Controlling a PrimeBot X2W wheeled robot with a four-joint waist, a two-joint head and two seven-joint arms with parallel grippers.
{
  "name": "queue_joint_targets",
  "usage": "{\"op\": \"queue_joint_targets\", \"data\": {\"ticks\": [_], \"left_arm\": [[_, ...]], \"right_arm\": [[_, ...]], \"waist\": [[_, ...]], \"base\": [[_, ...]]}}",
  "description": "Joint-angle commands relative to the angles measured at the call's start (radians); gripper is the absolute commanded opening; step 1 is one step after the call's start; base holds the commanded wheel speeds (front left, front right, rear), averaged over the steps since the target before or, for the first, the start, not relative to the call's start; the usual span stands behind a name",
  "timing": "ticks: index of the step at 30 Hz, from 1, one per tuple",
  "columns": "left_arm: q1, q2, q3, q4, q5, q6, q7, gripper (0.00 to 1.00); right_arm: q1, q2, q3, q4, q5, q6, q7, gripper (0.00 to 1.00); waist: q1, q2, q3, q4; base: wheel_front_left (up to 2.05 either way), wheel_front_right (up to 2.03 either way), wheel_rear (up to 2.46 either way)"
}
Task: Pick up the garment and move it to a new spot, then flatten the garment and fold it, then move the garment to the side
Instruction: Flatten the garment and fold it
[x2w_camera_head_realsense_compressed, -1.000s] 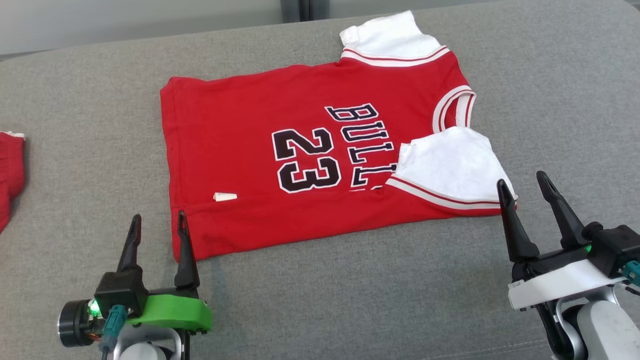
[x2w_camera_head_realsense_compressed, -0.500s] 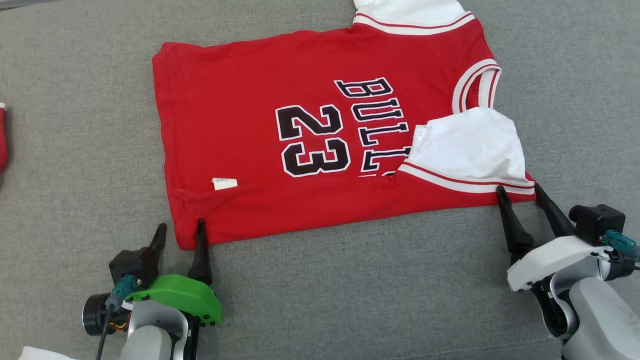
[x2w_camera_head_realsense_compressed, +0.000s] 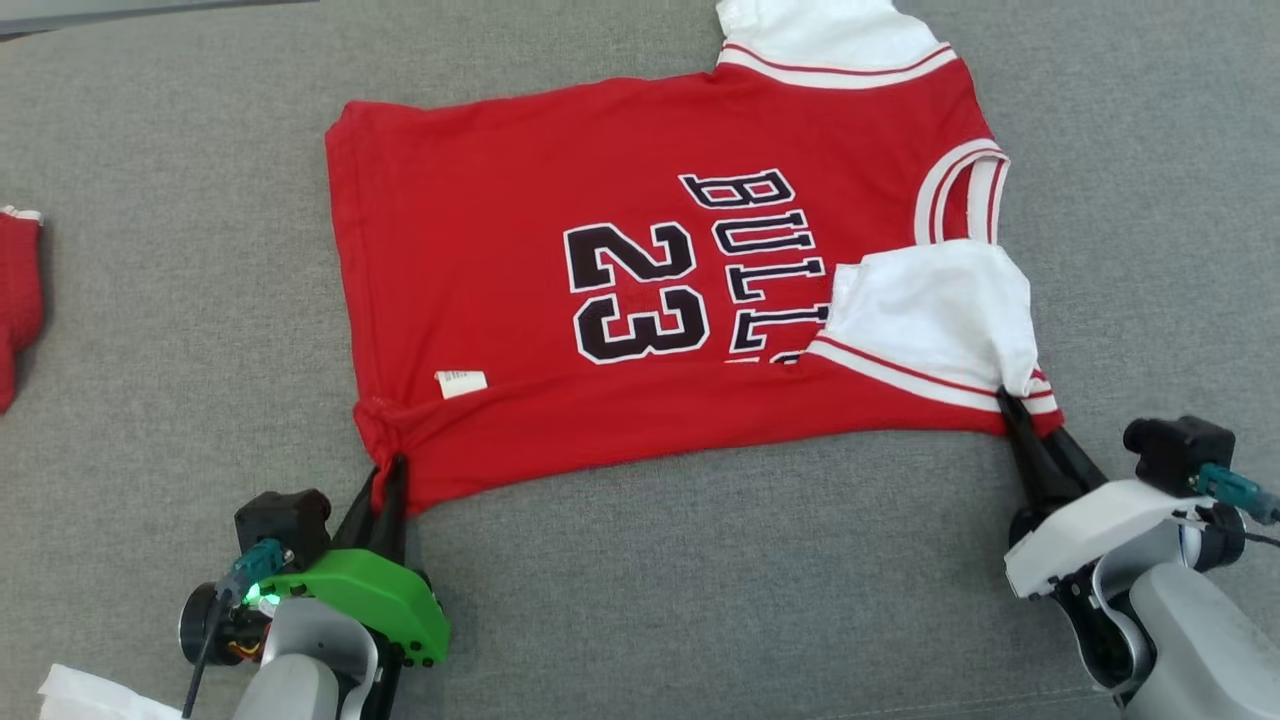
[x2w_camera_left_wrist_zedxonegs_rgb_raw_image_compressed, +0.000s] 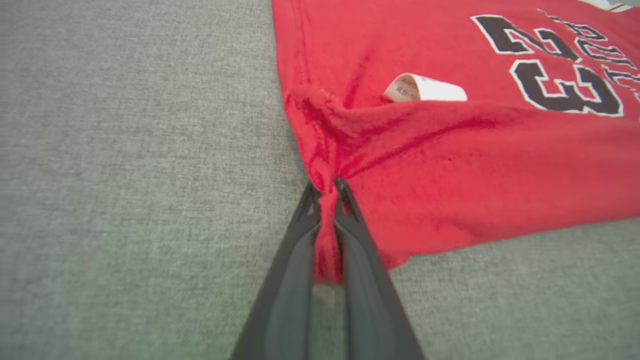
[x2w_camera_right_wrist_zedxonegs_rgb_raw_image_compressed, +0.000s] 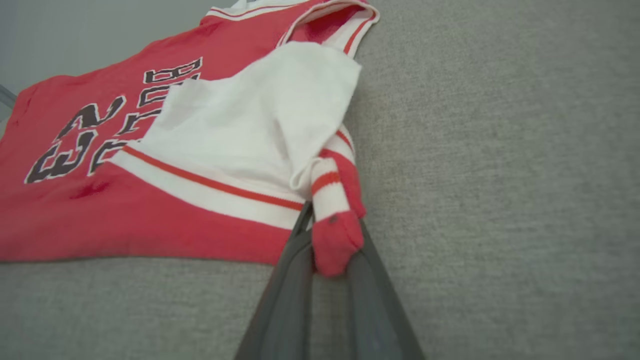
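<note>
The left tool (x2w_camera_head_realsense_compressed: 388, 478) and right tool (x2w_camera_head_realsense_compressed: 1012, 405) each pinch a jersey (x2w_camera_head_realsense_compressed: 480, 250) corner — an uneven pull could slip one free.

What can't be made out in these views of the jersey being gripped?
- Head view: the chest lettering on the jersey runs under the folded white sleeve; its last letters are hidden.
- Head view: the far sleeve is cut off by the top edge.
- Head and left wrist views: print on the white label is too small and blurred to read.
- Head view: a red item is cut off by the left edge; unidentifiable.
</note>
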Motion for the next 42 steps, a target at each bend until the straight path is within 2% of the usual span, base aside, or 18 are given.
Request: {"op": "queue_joint_targets", "data": {"ticks": [1,8,13,14,15,16,21,28,31,33,42], "left_arm": [[0.041,0.018,-0.002,0.002,0.003,0.004,0.019,0.00],[0.146,0.083,0.027,-0.074,-0.009,0.030,0.085,0.00],[0.217,0.094,0.024,-0.118,-0.021,0.041,0.134,0.00],[0.226,0.098,0.021,-0.125,-0.014,0.045,0.137,0.00],[0.231,0.097,0.023,-0.130,-0.012,0.051,0.130,0.24],[0.239,0.096,0.020,-0.128,-0.004,0.059,0.131,1.00],[0.236,0.062,0.039,-0.149,0.004,0.103,0.032,1.00],[0.197,0.028,0.033,-0.248,0.062,0.158,-0.141,1.00],[0.190,0.025,0.023,-0.311,0.086,0.182,-0.161,1.00],[0.181,0.029,0.017,-0.334,0.094,0.183,-0.169,1.00],[0.152,0.047,0.014,-0.368,0.120,0.203,-0.152,1.00]], "right_arm": [[0.045,-0.008,-0.001,-0.008,0.010,-0.003,-0.003,0.00],[0.210,0.014,-0.042,-0.090,0.007,-0.003,-0.005,0.00],[0.312,0.067,-0.055,-0.135,-0.003,-0.003,0.016,0.00],[0.329,0.078,-0.059,-0.141,-0.003,-0.002,0.025,0.05],[0.338,0.085,-0.061,-0.146,-0.010,-0.002,0.032,0.44],[0.342,0.092,-0.064,-0.157,-0.019,-0.002,0.034,1.00],[0.321,0.093,-0.125,-0.221,-0.140,-0.002,0.016,1.00],[0.276,0.099,-0.226,-0.427,-0.287,-0.002,0.015,1.00],[0.266,0.100,-0.244,-0.502,-0.311,-0.002,0.048,1.00],[0.267,0.102,-0.253,-0.536,-0.318,-0.002,0.069,1.00],[0.271,0.122,-0.274,-0.604,-0.322,-0.002,0.112,1.00]], "waist": [[0.0000,0.0000,-0.028,0.000],[0.0000,0.0000,-0.117,-0.019],[0.0000,0.0000,-0.164,-0.033],[0.0000,0.0000,-0.170,-0.035],[0.0000,0.0000,-0.175,-0.038],[0.0000,0.0000,-0.179,-0.040],[0.0000,0.0000,-0.189,-0.047],[0.0000,0.0000,-0.198,-0.043],[0.0000,0.0000,-0.197,-0.039],[0.0000,0.0000,-0.195,-0.036],[0.0000,0.0000,-0.151,-0.041]], "base": [[0.00,0.00,0.00],[0.00,0.00,0.00],[0.00,0.00,0.00],[0.00,0.00,0.00],[0.00,0.00,0.00],[0.00,0.00,0.00],[0.00,0.00,0.00],[0.00,0.00,0.00],[0.00,0.00,0.00],[0.00,0.00,0.00],[0.00,0.00,0.00]]}}
